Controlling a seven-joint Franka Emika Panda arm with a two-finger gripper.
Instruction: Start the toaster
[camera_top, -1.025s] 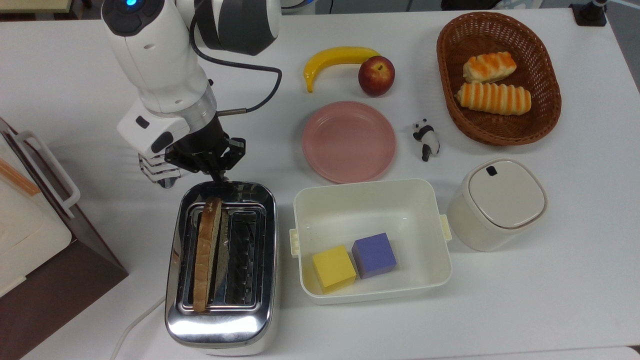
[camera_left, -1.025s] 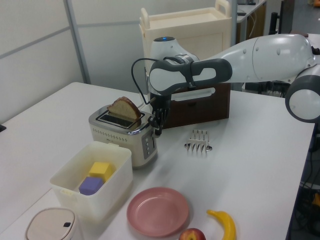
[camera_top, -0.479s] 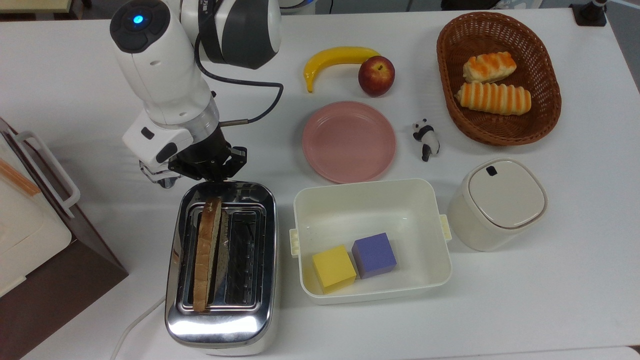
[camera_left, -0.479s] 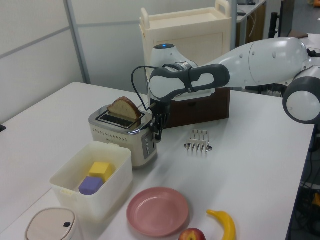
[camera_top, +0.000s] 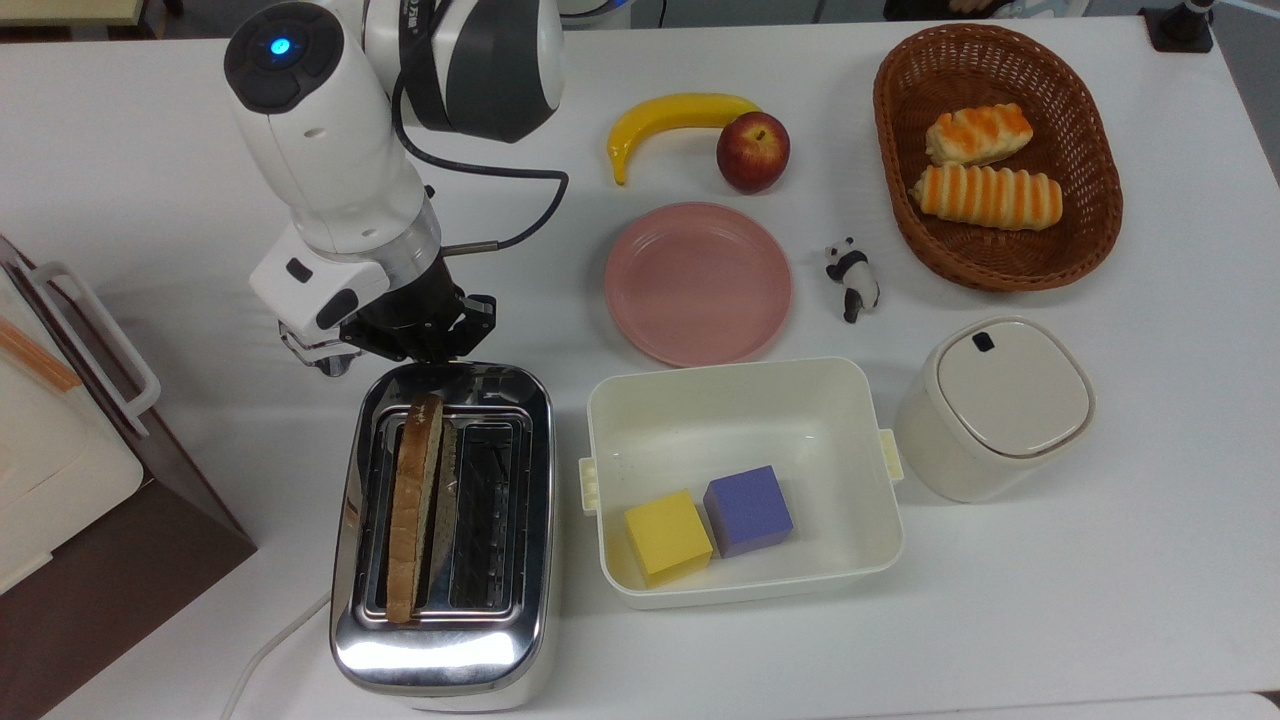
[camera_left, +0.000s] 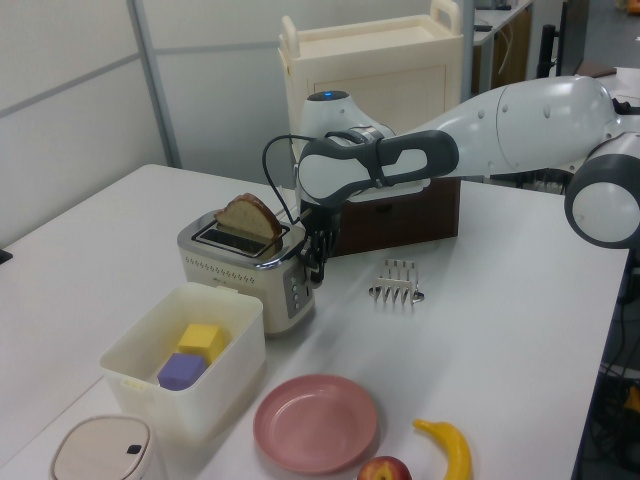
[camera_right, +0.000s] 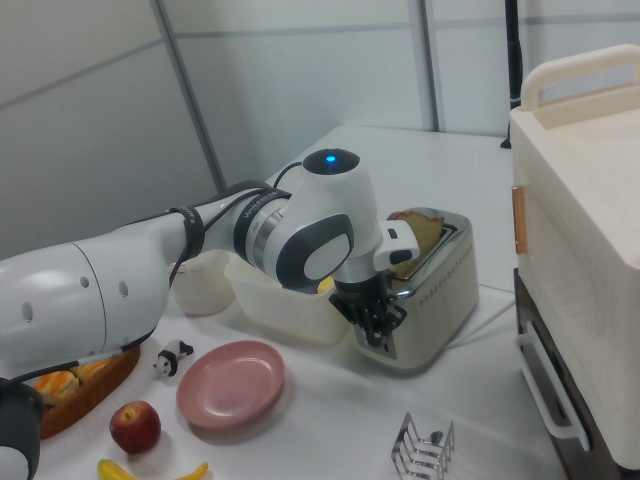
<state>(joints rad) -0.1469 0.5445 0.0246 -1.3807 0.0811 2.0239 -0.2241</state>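
The chrome two-slot toaster (camera_top: 446, 640) stands at the front of the table in the top view, with a slice of bread (camera_top: 413, 505) upright in the top view's left slot. My gripper (camera_top: 432, 347) points down against the toaster's far end, fingers together, and covers the lever. In the left view the gripper (camera_left: 318, 264) hangs at the toaster's (camera_left: 245, 272) button end, well above the table. In the right view the gripper (camera_right: 378, 318) sits in front of the toaster's (camera_right: 440, 280) end face.
A wire toast rack (camera_top: 312, 350) stands beside the gripper. Right of the toaster sit a white tub (camera_top: 745, 390) holding a yellow and a purple cube, a pink plate (camera_top: 697, 283) and a lidded white pot (camera_top: 995, 405). A white appliance on a brown box (camera_top: 70, 470) borders the top view's left.
The arm has come down slightly and the gripper has sunk lower along the toaster's end. The bread still stands high in its slot.
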